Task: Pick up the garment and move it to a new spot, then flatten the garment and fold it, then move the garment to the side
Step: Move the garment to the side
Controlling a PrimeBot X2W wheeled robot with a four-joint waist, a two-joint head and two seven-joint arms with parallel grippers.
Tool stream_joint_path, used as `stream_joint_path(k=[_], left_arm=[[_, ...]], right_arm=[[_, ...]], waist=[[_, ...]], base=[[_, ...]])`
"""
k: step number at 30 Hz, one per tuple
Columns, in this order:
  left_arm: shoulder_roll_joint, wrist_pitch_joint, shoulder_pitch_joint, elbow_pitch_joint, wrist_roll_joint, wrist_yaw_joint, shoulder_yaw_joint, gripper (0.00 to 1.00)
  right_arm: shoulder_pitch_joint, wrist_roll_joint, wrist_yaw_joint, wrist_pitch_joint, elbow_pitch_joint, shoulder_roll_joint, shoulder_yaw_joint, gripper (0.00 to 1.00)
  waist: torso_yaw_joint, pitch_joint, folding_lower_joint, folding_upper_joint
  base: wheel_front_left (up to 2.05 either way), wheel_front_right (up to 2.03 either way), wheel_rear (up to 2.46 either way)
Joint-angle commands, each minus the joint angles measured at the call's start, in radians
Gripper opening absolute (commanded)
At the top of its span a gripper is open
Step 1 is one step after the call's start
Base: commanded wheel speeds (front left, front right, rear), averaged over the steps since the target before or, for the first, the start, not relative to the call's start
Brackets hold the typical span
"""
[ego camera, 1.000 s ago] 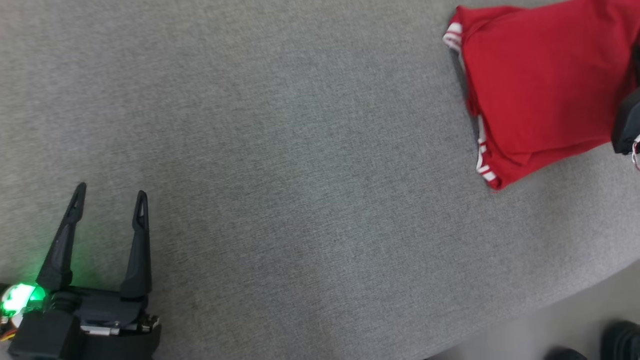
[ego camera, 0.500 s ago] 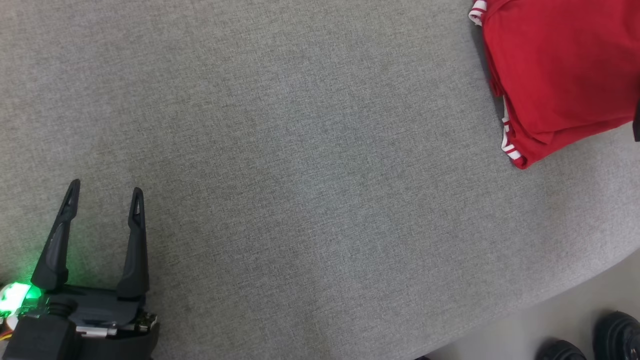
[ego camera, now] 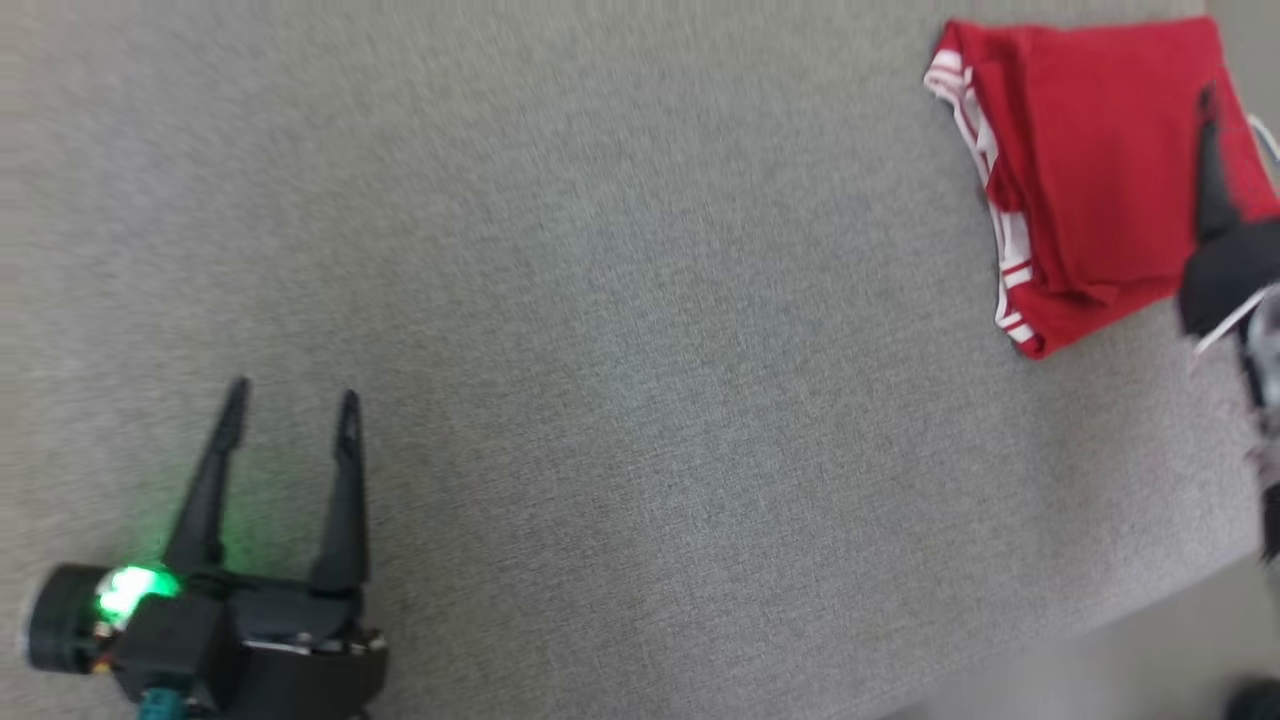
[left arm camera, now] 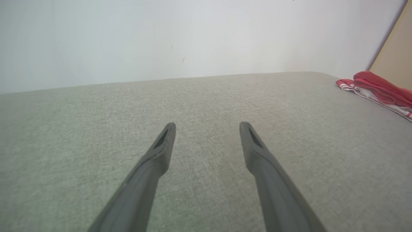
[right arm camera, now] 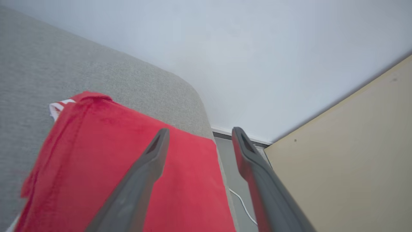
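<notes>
Right claw [right arm camera: 200, 130]: jaws spread, nothing between them, poised over the garment's [ego camera: 1090, 170] far edge. Left claw [ego camera: 293, 392] at 8 o'clock in head view, also spread, idle. Garment lies folded at 2 o'clock, near the rounded corner of the grey surface [ego camera: 640, 350]. Judgement: side placement looks done; best to lift straight up so no fingertip snags the top layer. Soft red knit with white-striped trim along its 9 o'clock edge. Surface is coarse-woven and matte.

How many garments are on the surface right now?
1. A folded red garment with white-striped trim lies at the far right end of the grey surface, by the open right claw. Parts of the surface lie outside the frames, so others could be hidden.
</notes>
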Motion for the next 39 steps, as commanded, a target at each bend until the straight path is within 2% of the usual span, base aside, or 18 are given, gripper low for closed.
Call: stream_joint_path(k=[1,6,7,12,20,25,29,39], left_arm=[[-0.015,0.003,0.013,0.019,-0.010,0.000,-0.007,1.00],[-0.052,0.001,0.058,0.066,-0.020,0.011,-0.009,1.00],[-0.065,0.001,0.081,0.086,-0.022,0.017,-0.006,1.00],[-0.087,0.001,0.142,0.134,-0.035,0.027,0.002,1.00],[-0.105,0.001,0.208,0.193,-0.059,0.047,0.014,1.00],[-0.109,0.001,0.233,0.221,-0.068,0.056,0.020,1.00],[-0.110,0.001,0.244,0.249,-0.064,0.072,0.038,1.00],[-0.110,0.001,0.254,0.284,-0.083,0.088,0.055,1.00]], right_arm=[[0.038,0.026,-0.003,-0.017,-0.014,0.018,0.007,1.00],[0.171,0.116,-0.003,-0.045,-0.098,0.051,0.028,1.00],[0.237,0.155,-0.003,-0.048,-0.146,0.069,0.032,1.00],[0.416,0.247,-0.003,-0.033,-0.282,0.117,0.014,1.00],[0.676,0.293,-0.002,0.021,-0.453,0.236,-0.005,1.00],[0.764,0.282,-0.002,0.021,-0.495,0.314,0.001,1.00],[0.807,0.287,-0.002,-0.010,-0.491,0.348,0.012,1.00],[0.873,0.285,-0.003,-0.040,-0.465,0.397,0.031,1.00]], waist=[[0.048,-0.087,-0.0002,-0.0002],[0.106,-0.219,-0.0002,-0.0002],[0.131,-0.273,-0.0002,-0.0002],[0.188,-0.387,-0.0002,-0.0002],[0.264,-0.487,-0.0002,-0.0002],[0.295,-0.512,-0.0002,-0.0002],[0.308,-0.528,-0.0002,-0.0002],[0.344,-0.554,-0.0002,-0.0002]], base=[[0.00,0.00,0.00],[0.00,0.00,0.00],[0.00,0.00,0.00],[0.00,0.00,0.00],[0.00,0.00,0.00],[0.00,0.00,0.00],[0.00,0.00,0.00],[0.00,0.00,0.00]])
